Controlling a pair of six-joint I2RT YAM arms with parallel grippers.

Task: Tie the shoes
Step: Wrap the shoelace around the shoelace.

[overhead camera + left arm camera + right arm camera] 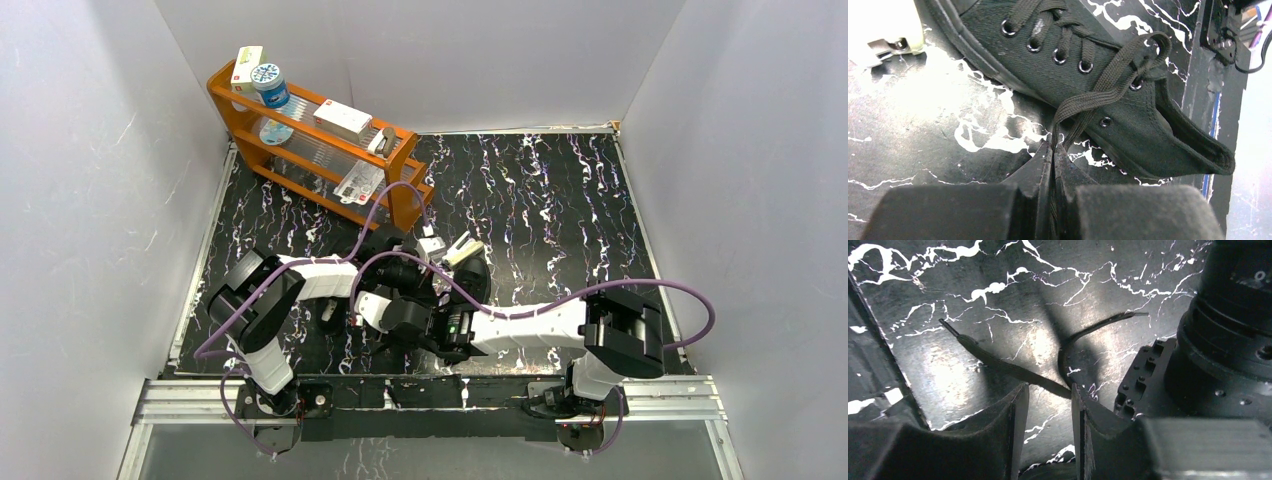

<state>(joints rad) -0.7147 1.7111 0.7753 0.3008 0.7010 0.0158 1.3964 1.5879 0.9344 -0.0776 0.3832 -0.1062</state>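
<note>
Shoe (1088,85) lies flat on the marbled mat (923,125). My left pincer (1053,165), just beside its eyelets, is clamped on the lace (1108,85). Right pincer (1048,405) is half-wide, with the free lace end (998,365) between the jaws, not pinched yet. Close squarely on that end, hold tension on the left, no yanking.

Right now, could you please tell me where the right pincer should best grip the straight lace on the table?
Probably its flat middle stretch, from straight above: the straight lace lies flat on the table and runs into the gap of the open right pincer, but closing now would push mostly along its length.
</note>
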